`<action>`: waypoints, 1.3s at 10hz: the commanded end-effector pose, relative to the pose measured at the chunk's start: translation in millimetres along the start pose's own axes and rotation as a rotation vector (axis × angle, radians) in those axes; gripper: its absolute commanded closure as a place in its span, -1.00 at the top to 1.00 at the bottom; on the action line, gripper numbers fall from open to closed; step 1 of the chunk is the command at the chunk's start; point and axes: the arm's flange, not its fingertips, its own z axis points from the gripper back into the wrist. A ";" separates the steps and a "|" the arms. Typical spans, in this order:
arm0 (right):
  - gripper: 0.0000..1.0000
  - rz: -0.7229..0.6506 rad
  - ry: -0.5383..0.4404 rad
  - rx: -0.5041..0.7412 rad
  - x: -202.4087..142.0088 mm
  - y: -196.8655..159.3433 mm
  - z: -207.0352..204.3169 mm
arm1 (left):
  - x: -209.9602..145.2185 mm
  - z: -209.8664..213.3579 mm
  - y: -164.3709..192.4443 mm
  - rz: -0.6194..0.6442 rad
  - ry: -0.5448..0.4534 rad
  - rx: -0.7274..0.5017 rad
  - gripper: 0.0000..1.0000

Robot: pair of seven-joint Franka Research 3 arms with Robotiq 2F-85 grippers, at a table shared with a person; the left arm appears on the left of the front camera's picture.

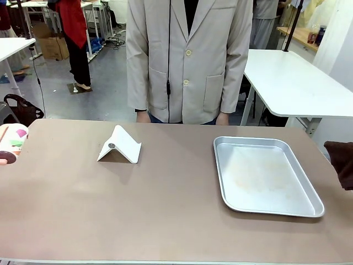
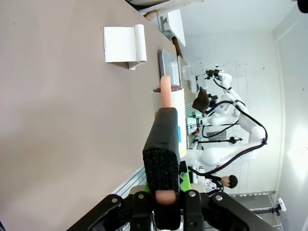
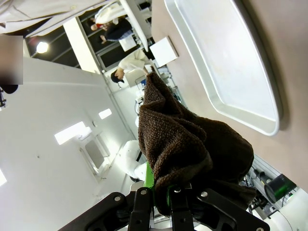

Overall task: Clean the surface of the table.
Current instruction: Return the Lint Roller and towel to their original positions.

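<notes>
Standing at the robot's side, an onlooker counts these items.

Desk: wide, brown-taupe top, spanning the front view from edge to edge; a person in a pale jacket stands at its far side, hands at the desk edge.

Folded white card stand: left of centre on the desk, tent-shaped. The left wrist view shows it from the side as a flat white panel with a rolled edge, which the front view does not reveal.

Metal tray: right of centre on the desk, well apart from the stand. The right wrist view shows its raised rim and pale floor from close by.

Left pincer: clamped on a white cylindrical object with a pinkish handle, held out over the desk edge. The front view gives its white side with coloured patches at the left border.

Right pincer: together on a dark brown cloth, bunched and hanging above the fingers. From the front, the cloth shows as a brown lump at the right border, beside the tray.

White-topped tables: behind the person.
</notes>
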 end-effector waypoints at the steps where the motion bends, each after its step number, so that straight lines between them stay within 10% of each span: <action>1: -0.79 0.082 0.031 -0.057 -15.9 38.0 -49.6 | 30.8 -35.8 -45.7 -0.061 0.044 0.020 -0.56; 5: -0.79 0.103 0.097 -0.175 -13.3 100.1 -215.1 | 55.1 -138.9 -161.6 -0.179 0.176 0.086 -0.56; 8: -0.79 0.142 -0.034 -0.178 -8.0 95.9 -317.3 | 54.0 -224.4 -211.0 -0.200 0.224 0.168 -0.56; 13: -0.79 0.044 -0.032 -0.121 51.7 40.2 -396.7 | 59.3 -336.1 -179.5 -0.124 0.151 0.292 -0.56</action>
